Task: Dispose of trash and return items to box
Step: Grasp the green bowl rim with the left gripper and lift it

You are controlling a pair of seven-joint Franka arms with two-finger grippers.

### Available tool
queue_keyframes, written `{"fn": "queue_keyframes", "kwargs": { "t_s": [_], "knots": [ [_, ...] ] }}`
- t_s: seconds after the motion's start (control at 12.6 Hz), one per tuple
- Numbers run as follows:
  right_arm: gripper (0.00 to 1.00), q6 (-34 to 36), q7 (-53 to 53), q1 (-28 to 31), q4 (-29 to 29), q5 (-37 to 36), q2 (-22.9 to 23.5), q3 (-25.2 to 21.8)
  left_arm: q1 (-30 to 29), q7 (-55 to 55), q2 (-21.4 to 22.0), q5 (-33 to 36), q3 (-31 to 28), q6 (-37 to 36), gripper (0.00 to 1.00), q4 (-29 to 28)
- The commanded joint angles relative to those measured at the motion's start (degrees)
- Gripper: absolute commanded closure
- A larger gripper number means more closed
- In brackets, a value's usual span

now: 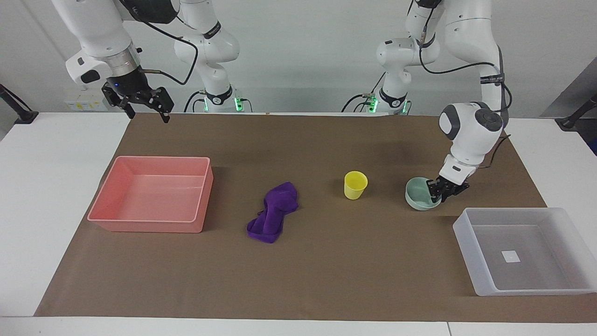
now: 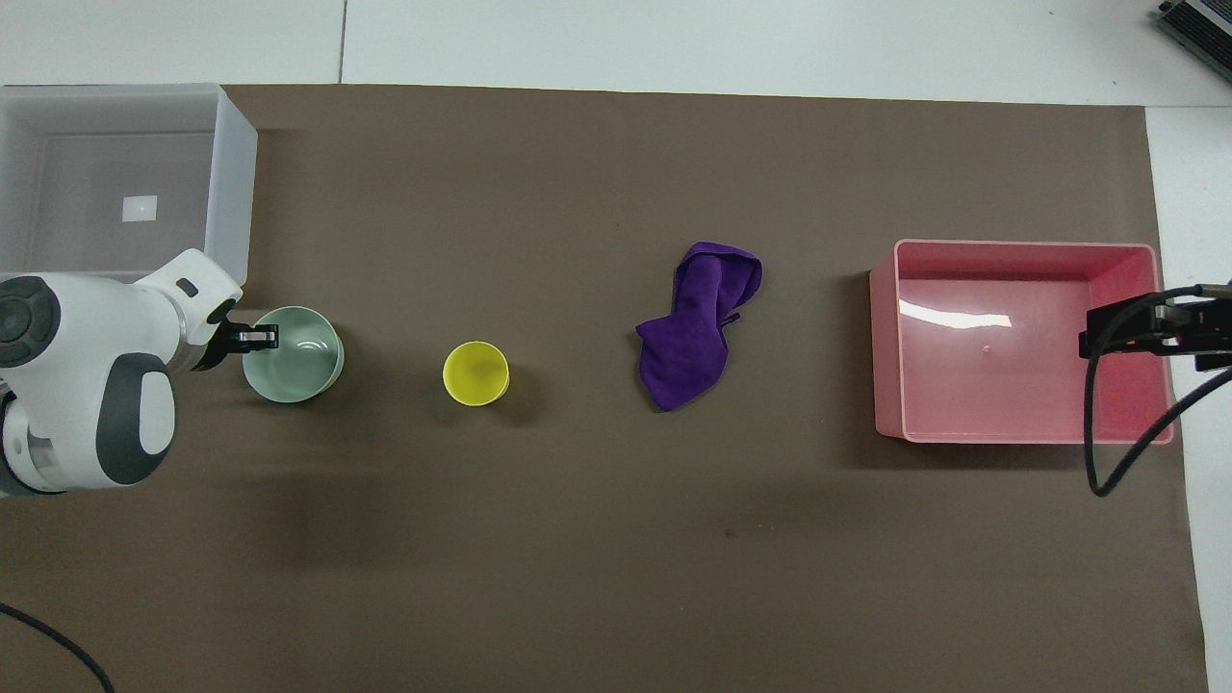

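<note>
Left pincer is closing on the mint bowl, around the rim that faces the frosted box; the bowl sits upright, mouth up. Yellow cup stands beside it. Purple cloth lies lengthwise across the tabletop's depth. Right pincer hangs spread wide above the mat's robot-side edge near the pink tray.

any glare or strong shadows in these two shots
Overhead view: a white glare streak on the pink tray's floor, and soft shadows beside the yellow cup and the mint bowl. Facing view: even light, only faint shadows; the clear box shows no glare.
</note>
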State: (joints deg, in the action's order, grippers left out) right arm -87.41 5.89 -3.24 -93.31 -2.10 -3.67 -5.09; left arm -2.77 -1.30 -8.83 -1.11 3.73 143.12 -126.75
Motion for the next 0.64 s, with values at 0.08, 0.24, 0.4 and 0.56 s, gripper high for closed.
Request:
{"fn": "queue_keyframes", "kwargs": {
  "t_s": [0.08, 0.24, 0.4, 0.56],
  "knots": [
    [0.00, -0.74, -0.88, 0.78, -1.88, 0.34, -1.43, 0.17, -0.65, 0.24, 1.09, 0.41, 0.49, 0.06, 1.00, 0.61],
    [0.00, -0.74, -0.80, 0.69, -1.88, 0.34, -1.43, 0.26, -0.74, -0.28, 1.36, 0.41, 0.49, -7.99, 1.00, 7.00],
    [0.00, -0.91, -0.62, 0.52, -1.79, 0.43, -1.43, 0.26, -0.83, -1.25, 1.27, 0.24, 0.49, -12.94, 1.00, 12.73],
    [0.00, -3.63, -0.18, -0.01, -1.70, 0.51, -1.25, 0.34, -0.92, -1.69, 0.22, 0.24, 0.41, -14.62, 1.00, 17.48]
  ]
}}
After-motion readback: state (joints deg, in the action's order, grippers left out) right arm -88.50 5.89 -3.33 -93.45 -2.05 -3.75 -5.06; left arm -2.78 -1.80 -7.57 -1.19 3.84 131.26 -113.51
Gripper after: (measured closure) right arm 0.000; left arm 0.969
